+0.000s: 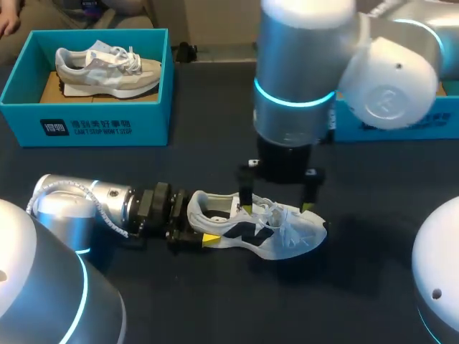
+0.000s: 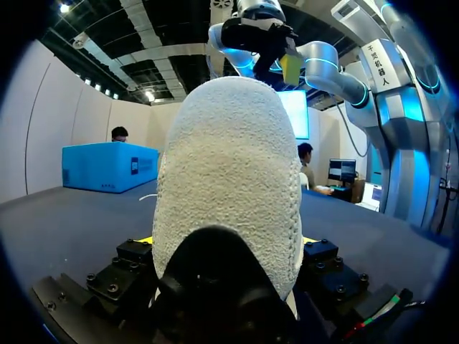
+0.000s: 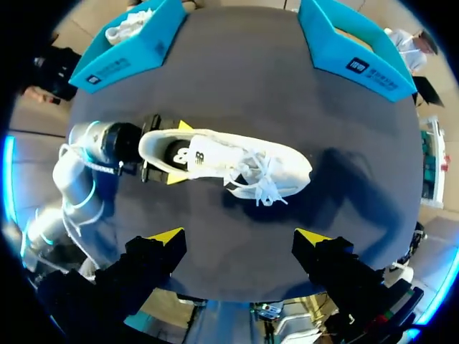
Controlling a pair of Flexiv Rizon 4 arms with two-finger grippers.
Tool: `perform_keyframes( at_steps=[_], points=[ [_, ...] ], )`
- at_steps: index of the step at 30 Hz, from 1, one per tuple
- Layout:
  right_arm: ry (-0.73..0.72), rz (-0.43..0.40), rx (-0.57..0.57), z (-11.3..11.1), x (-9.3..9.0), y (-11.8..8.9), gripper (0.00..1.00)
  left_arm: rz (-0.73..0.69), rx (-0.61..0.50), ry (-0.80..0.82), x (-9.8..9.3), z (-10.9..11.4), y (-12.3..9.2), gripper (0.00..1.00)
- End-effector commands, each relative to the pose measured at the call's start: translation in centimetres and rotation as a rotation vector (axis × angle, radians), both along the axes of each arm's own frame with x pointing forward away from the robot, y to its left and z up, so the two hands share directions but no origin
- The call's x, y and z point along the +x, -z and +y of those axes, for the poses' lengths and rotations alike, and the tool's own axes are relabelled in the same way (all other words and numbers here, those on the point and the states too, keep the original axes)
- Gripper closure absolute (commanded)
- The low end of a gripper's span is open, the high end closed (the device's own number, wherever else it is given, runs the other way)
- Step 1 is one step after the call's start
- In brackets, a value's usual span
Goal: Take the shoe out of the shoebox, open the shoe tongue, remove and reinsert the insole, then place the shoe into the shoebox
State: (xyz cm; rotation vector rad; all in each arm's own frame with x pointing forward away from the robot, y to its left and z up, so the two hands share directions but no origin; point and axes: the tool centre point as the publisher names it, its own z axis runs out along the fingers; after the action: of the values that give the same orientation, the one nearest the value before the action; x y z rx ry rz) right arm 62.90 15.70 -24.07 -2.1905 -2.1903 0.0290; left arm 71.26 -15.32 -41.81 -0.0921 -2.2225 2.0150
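The shoe (image 1: 254,229) lies on the worktop (image 1: 215,143), heel (image 2: 226,179) clamped in the left pincer (image 1: 204,226), right pincer (image 1: 277,206) spread apart over the laces (image 3: 262,179); coming down off-centre, it could snag a lace loop and wrench the heel loose.

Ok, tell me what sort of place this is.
Probably a robot test bench: a dark table, the left claw gripping a white shoe by its heel, the right claw above it, and a blue shoebox behind.
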Motion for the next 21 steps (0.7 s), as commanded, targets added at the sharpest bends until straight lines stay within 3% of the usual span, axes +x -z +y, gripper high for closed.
perform_keyframes(
  at_steps=[1, 21],
  points=[
    [0.018, -0.002, -0.166, 2.0, 0.2, 0.8, 0.00, 0.000, 0.002, 0.001, 0.0, 0.2, 0.1, 1.00],
    [0.033, -0.047, -0.159, 2.4, -0.2, 1.7, 0.00, 0.000, 0.002, 0.001, 0.0, 0.2, 0.1, 1.00]
  ],
)
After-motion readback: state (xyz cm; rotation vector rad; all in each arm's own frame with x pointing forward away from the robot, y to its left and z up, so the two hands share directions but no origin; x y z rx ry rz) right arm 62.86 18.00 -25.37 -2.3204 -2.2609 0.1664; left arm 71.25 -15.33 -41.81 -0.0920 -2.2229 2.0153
